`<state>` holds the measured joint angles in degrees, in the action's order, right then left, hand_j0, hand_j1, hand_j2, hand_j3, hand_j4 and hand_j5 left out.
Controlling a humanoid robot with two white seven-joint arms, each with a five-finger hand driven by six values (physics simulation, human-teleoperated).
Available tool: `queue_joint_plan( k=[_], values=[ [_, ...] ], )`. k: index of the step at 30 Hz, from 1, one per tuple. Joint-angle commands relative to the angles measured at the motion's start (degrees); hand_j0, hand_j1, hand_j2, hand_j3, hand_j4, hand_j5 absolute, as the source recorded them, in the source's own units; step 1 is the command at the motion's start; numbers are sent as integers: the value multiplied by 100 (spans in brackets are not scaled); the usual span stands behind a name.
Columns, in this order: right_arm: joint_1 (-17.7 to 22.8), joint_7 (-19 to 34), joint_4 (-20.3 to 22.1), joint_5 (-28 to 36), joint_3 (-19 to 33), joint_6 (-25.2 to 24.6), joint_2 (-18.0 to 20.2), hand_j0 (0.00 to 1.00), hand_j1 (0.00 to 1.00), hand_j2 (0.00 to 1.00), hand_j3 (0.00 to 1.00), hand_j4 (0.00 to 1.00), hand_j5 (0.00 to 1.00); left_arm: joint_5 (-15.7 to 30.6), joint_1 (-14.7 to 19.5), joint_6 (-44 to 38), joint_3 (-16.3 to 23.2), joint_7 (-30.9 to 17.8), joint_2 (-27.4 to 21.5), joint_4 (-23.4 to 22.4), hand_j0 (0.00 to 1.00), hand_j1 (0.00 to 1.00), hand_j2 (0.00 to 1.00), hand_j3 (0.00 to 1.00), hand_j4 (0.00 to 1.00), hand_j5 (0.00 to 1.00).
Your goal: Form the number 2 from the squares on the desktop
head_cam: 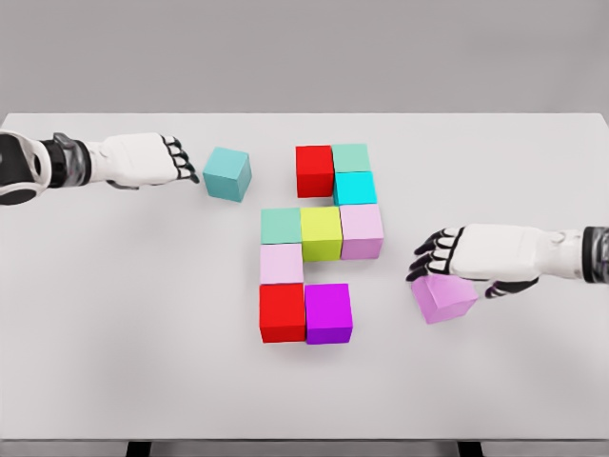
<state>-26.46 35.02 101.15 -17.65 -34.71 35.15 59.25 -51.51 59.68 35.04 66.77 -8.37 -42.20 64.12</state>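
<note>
Squares are gathered at the middle of the white table (114, 362) into a partly built figure 2. The top row is made of a red cube (314, 170) and a green cube (350, 157), with a cyan cube (354, 188) below the green one. The middle row is made of a pale green cube (281, 226), a yellow cube (322, 233) and a pink cube (362, 230). A light pink cube (281, 264) hangs under its left end, and a second red cube (282, 312) and a magenta cube (328, 313) begin the bottom row. Both rows appear one cube short: the top at its left end, the bottom at its right end.

A loose lilac cube (443, 297) is seen just under the right hand (457, 255), whose fingers are spread above it without closing on it; contact cannot be judged. The open slot beside the magenta cube lies to the left of this cube, across bare table, so the right hand is clearly the nearer one for it.

A loose teal cube (227, 173) is found just beyond the fingertips of the left hand (147, 159), which is held flat and relaxed, holding nothing. The slot left of the first red cube lies to its right, a short slide away.

The table is smooth and plain; behind it only a grey wall is shown.
</note>
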Motion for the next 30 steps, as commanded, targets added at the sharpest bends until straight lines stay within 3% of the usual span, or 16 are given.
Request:
queue_joint_plan(
  k=[1,4,7,9,11,15,17,18,20,21,27,30],
  values=[
    [0,-2,1,156,174,-15,69,100,100,100,100,100,100,27,0,-4,11,2,1,66,89,89,89,89,89,89],
    [18,-2,-52,551,649,-15,341,100,100,100,100,100,100,45,0,-4,46,2,10,171,89,89,89,89,89,89],
    [44,-2,-139,1289,1273,-15,1096,100,100,100,100,100,100,45,0,-4,81,2,10,224,89,89,89,89,89,89],
    [35,-2,-368,1422,1291,-15,1290,100,100,100,100,100,100,45,0,-4,90,2,10,251,89,89,89,89,89,89],
    [9,-2,-1078,1360,1291,-15,1273,100,100,100,100,100,100,45,0,-4,90,2,10,330,89,89,89,89,89,89],
    [17,-2,-1528,1334,1168,-15,1457,100,100,100,100,100,100,45,0,-4,90,2,27,505,89,89,89,89,89,89],
    [-184,-2,-1555,1290,668,-15,1510,100,100,100,100,100,100,54,0,-4,90,2,28,532,89,89,89,89,89,89],
    [-948,-2,-1528,1246,-306,-15,1668,100,100,100,100,100,100,54,0,-4,99,2,36,541,89,89,89,89,89,89],
    [-1906,-2,-1502,1246,-1793,-15,1704,100,100,100,100,100,100,54,0,-4,99,2,45,584,89,89,89,89,89,89],
    [-2162,-2,-1493,1229,-2171,-15,1633,100,100,100,100,100,100,54,0,-4,99,2,45,629,89,89,89,89,89,89],
    [-2883,-2,-1212,886,-3261,-15,1413,100,100,100,100,100,100,62,9,-4,99,-7,80,629,89,89,89,89,89,89],
    [-2874,-2,-1238,860,-3279,-15,1247,100,100,100,100,100,100,62,9,-4,108,-24,115,620,90,90,90,90,90,90]
  ],
)
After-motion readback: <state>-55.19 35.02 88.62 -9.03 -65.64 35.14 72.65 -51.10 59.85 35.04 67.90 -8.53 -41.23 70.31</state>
